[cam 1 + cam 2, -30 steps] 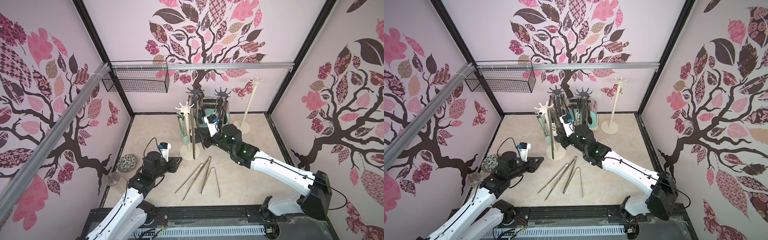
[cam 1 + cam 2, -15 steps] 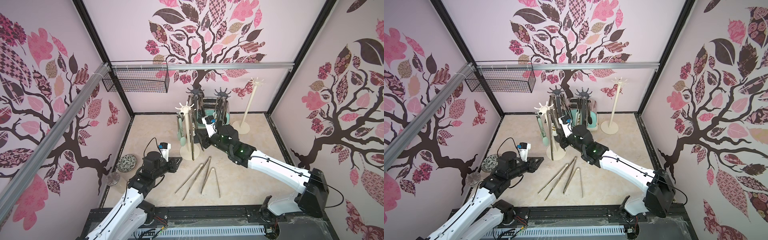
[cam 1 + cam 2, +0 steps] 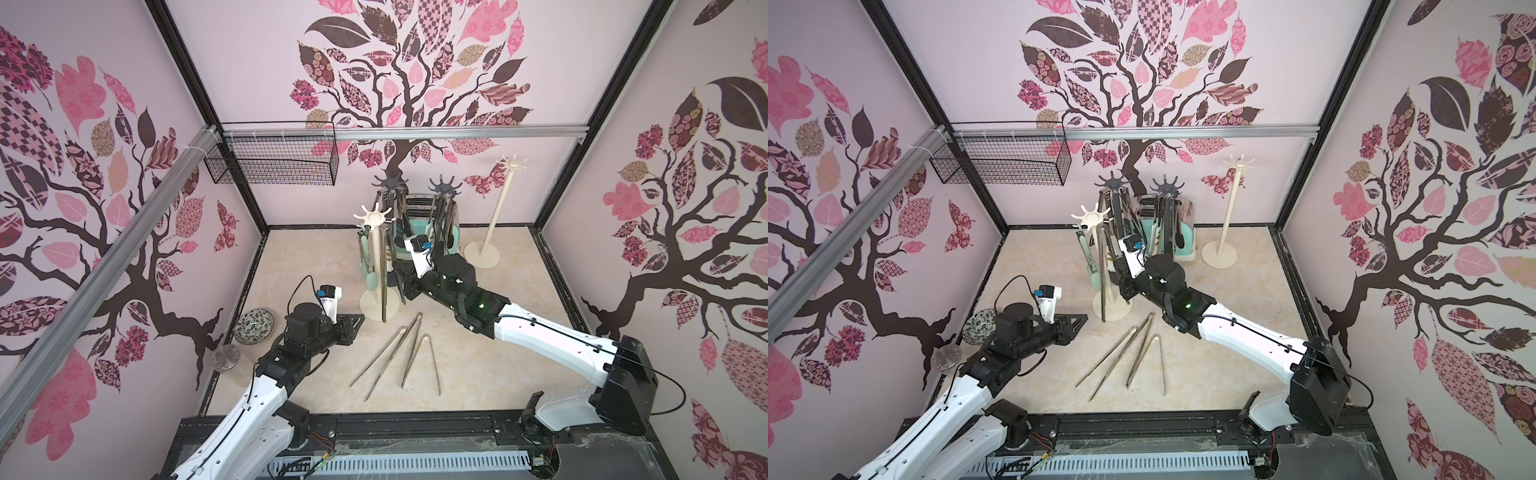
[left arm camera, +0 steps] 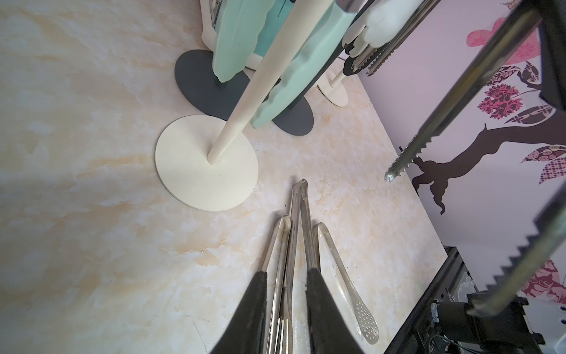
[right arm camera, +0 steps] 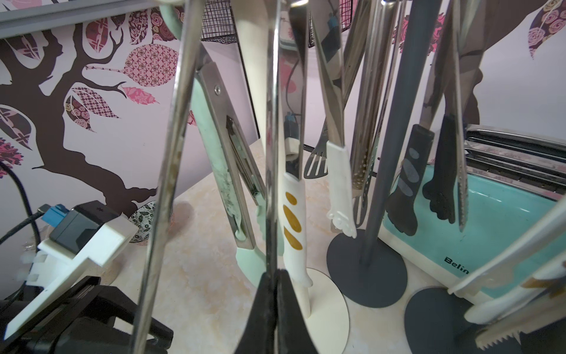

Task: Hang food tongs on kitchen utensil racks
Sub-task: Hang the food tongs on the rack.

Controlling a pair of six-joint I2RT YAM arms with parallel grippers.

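Three bare steel food tongs lie side by side on the table. My right gripper is shut on one arm of long serrated steel tongs, which stand upright beside the front cream rack. Their top end is up by that rack's crown; I cannot tell whether it sits on a hook. Two dark grey racks behind carry several tongs. Another cream rack stands bare at the back right. My left gripper is open with nothing in it, pointing at the tongs on the table.
A mint toaster stands behind the dark racks. A black wire basket hangs on the back rail. A patterned dish and a clear glass lid lie by the left wall.
The right arm has shifted slightly down, with the tongs still pinched. The left arm has not moved.
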